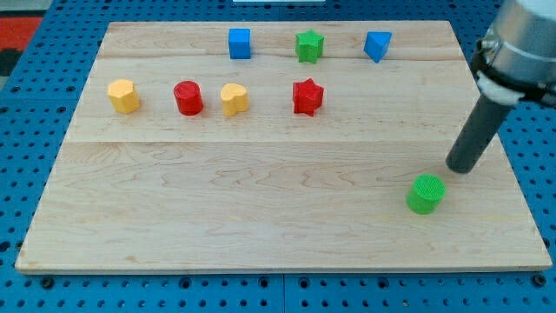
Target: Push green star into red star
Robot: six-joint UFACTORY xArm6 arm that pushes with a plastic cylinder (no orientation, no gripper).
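The surface (pixel 261 200) is a pale wooden board with fine grain and faint seams running from the view's left to its right, lying on a blue perforated base (pixel 26 96). All the blocks look like smooth, matte, solid-coloured pieces.

Along the view's top stand three blocks: a blue cube (pixel 239 43), the green star (pixel 309 46) with its blunt points, and a blue block (pixel 377 45) of angular shape, turned on a corner. Below them runs a second row: a yellow block (pixel 123 96) with faceted sides at the view's left, a red cylinder (pixel 188 98), a yellow block (pixel 234 99) with a notched, heart-like top, and the red star (pixel 307 96). The green star sits just above the red star, near it but apart, with bare wood between them. A green cylinder (pixel 426 193) with a ribbed top stands alone toward the view's bottom right.

There are no jaws on this arm, so nothing is held or clamped. It ends in a straight dark rod under a grey housing with a white band. My tip (pixel 461 169) rests on the wood at the view's right, just above and to the right of the green cylinder, near it but not touching. It is well apart from both stars.
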